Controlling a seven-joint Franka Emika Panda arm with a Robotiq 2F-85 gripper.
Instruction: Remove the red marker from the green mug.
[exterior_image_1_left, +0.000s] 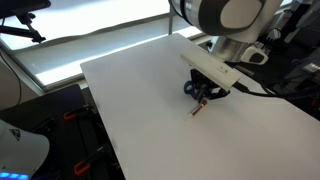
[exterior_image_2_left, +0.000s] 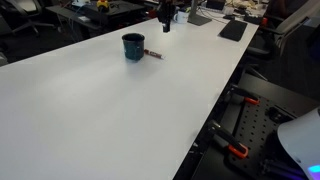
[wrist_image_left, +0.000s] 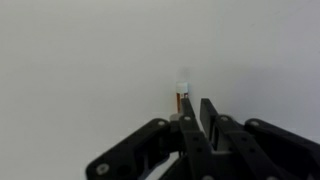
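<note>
The green mug (exterior_image_1_left: 189, 88) (exterior_image_2_left: 133, 46) stands upright on the white table; it looks very dark. The red marker (exterior_image_1_left: 200, 108) (exterior_image_2_left: 153, 54) lies flat on the table right beside the mug, outside it. In the wrist view the red marker (wrist_image_left: 180, 95) shows past the fingertips, just left of one finger and not between the fingers. My gripper (wrist_image_left: 196, 112) (exterior_image_2_left: 166, 18) hangs above the marker and the mug. Its fingers are together and hold nothing. The mug is out of the wrist view.
The white table (exterior_image_1_left: 150, 120) (exterior_image_2_left: 100, 110) ends at an edge with black clamps (exterior_image_2_left: 238, 150) below it. Dark keyboards and desk clutter (exterior_image_2_left: 232, 30) lie at the far end, beyond the mug.
</note>
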